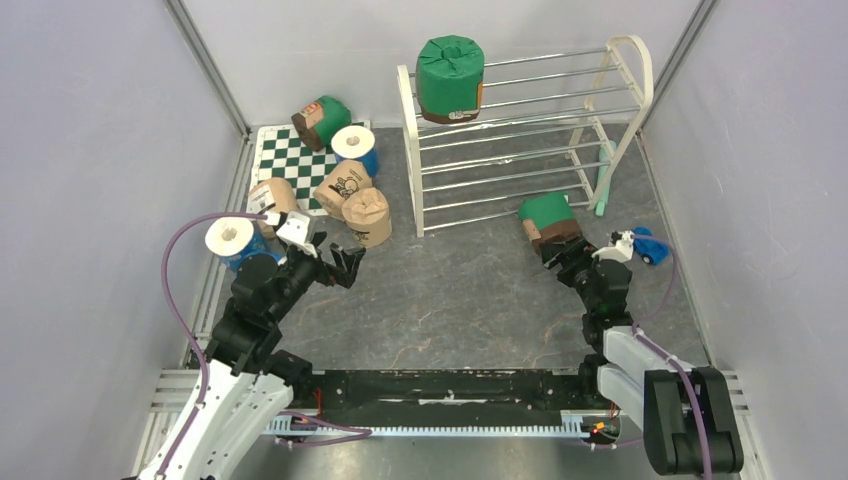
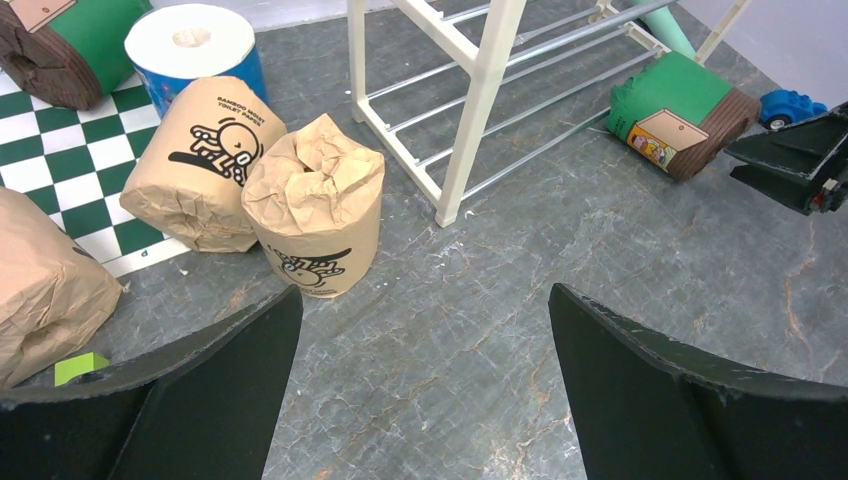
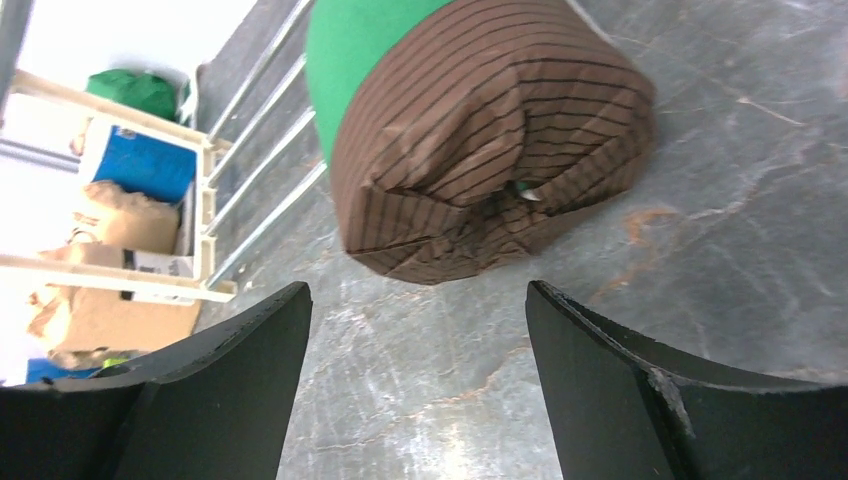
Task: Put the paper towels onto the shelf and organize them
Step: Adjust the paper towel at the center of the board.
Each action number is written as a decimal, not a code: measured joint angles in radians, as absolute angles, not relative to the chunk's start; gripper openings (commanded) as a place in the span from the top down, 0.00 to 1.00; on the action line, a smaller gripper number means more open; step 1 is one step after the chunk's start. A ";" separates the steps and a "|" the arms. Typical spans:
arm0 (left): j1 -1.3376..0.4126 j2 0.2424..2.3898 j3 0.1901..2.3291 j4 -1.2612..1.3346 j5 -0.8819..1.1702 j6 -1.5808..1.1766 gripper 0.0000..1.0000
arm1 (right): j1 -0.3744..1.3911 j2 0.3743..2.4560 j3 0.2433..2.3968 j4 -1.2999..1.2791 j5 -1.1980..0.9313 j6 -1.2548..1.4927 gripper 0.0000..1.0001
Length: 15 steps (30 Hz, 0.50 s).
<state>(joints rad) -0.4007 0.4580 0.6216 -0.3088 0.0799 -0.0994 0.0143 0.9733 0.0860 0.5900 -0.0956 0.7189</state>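
**Top view.** The shelf (image 1: 410, 150) stands at the far side. One green roll (image 1: 450, 75) sits on its upper rods, at the left end. A second green roll (image 1: 548, 218) lies on its side on the floor, just in front of the shelf's right end. The right gripper (image 1: 562, 258) is just beside it on the near side. The blue toy car (image 1: 650, 247) lies close to that wrist, in front of the shelf's right foot, so I think a wide swing of the arm can knock it. The other rolls lie to the left of the shelf.

**Left wrist view.** The left gripper (image 2: 425, 300) is spread wide and holds nothing. An upright tan roll (image 2: 315, 215) stands left of the shelf's front post and close ahead of the gripper. A careless advance can tip it over.

**Right wrist view.** The right gripper's jaws stand apart with nothing between them. The second green roll shows its crumpled brown end (image 3: 480, 150) just beyond the fingertips, with the shelf's low rods (image 3: 265, 130) behind it. If the fingers touch it before they are on both sides, the roll can probably roll away under the shelf. A grip on the soft wrap alone can slip during the lift.
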 measured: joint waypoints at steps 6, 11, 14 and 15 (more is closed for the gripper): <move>-0.401 0.460 0.622 -0.309 0.080 -0.099 0.00 | 0.027 0.995 0.054 0.752 -0.114 0.760 0.19; -0.401 0.466 0.622 -0.309 0.080 -0.099 0.00 | 0.027 1.044 0.054 0.846 -0.113 0.777 0.19; -0.401 0.466 0.622 -0.309 0.080 -0.099 0.00 | 0.027 1.101 0.054 0.903 -0.112 0.795 0.20; -0.401 0.466 0.622 -0.309 0.080 -0.099 0.00 | 0.027 1.117 0.054 0.917 -0.111 0.800 0.20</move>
<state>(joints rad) -0.4007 0.4660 0.6216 -0.3088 0.0799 -0.0994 0.0273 1.1168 0.0536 0.9169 -0.1112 0.8001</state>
